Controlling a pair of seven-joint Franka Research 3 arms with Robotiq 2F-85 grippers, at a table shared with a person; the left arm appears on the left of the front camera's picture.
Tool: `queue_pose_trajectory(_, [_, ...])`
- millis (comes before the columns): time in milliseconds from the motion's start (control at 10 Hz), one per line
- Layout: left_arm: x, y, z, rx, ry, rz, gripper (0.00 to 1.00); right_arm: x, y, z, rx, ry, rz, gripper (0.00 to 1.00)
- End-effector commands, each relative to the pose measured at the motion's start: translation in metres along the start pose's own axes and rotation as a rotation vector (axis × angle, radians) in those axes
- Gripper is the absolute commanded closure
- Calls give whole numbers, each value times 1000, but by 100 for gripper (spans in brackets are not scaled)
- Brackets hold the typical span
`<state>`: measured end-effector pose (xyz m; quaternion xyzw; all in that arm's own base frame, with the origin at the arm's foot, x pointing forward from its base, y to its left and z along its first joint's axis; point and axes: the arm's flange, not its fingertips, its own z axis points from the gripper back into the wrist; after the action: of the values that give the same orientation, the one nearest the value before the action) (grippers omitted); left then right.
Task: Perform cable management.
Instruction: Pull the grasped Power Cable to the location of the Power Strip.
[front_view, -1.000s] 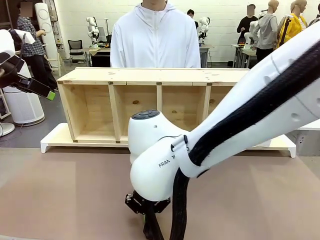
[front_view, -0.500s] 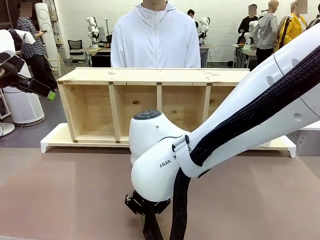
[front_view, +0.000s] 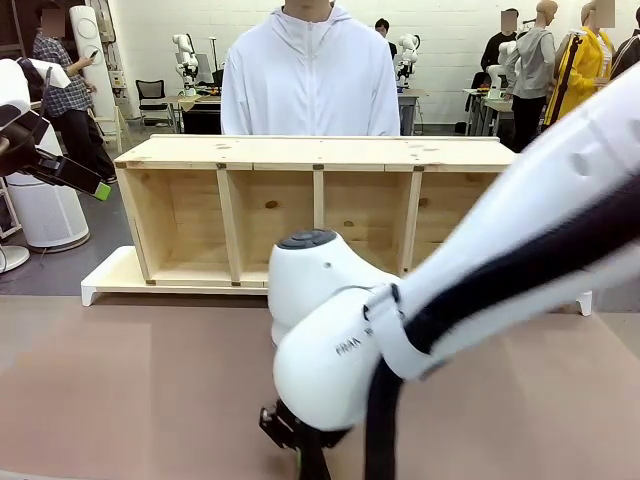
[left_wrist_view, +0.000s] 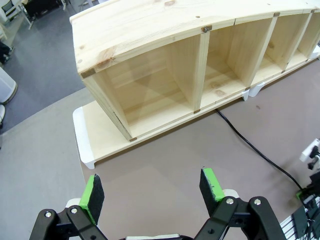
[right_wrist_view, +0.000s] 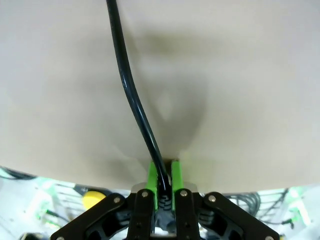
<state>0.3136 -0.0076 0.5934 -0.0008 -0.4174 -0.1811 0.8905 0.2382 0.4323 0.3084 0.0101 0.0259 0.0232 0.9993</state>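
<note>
Front view: the big white right arm (front_view: 480, 270) reaches down low over the brown table (front_view: 120, 390). Behind it is the pale wooden open-front shelf unit (front_view: 270, 150), with a person in a white hoodie (front_view: 310, 80) at the far side.

Left wrist view: the left gripper (left_wrist_view: 151, 189) hangs spread wide with nothing in it. This view gives you the route. The thin black power cable (left_wrist_view: 255, 148) runs from the foot of the shelf unit across the table towards the lower right.

Right wrist view: this one gives you the grip. The right gripper (right_wrist_view: 163, 182) is pinched tight on the cable, which curves away over the tabletop.

I'd guess the cord is light, floppy but a bit springy, and has a smooth jacket that could slide through the pads. Best to take it on the cord itself and pull gently.
</note>
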Motion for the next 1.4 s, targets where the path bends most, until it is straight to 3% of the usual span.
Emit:
queue_pose_trajectory(0, [1, 1, -2, 4, -9, 7, 0, -44, -56, 11, 58, -2, -48, 87])
queue_pose_trajectory(300, [1, 1, -2, 4, -9, 7, 0, -60, -126, 15, 117, -82, -220, 87])
queue_pose_trajectory(700, [1, 1, -2, 4, -9, 7, 0, -15, -184, 39, 86, -160, -315, 87])
queue_pose_trajectory(1300, [1, 1, -2, 4, -9, 7, 0, 14, -255, 79, -216, -152, -443, 87])
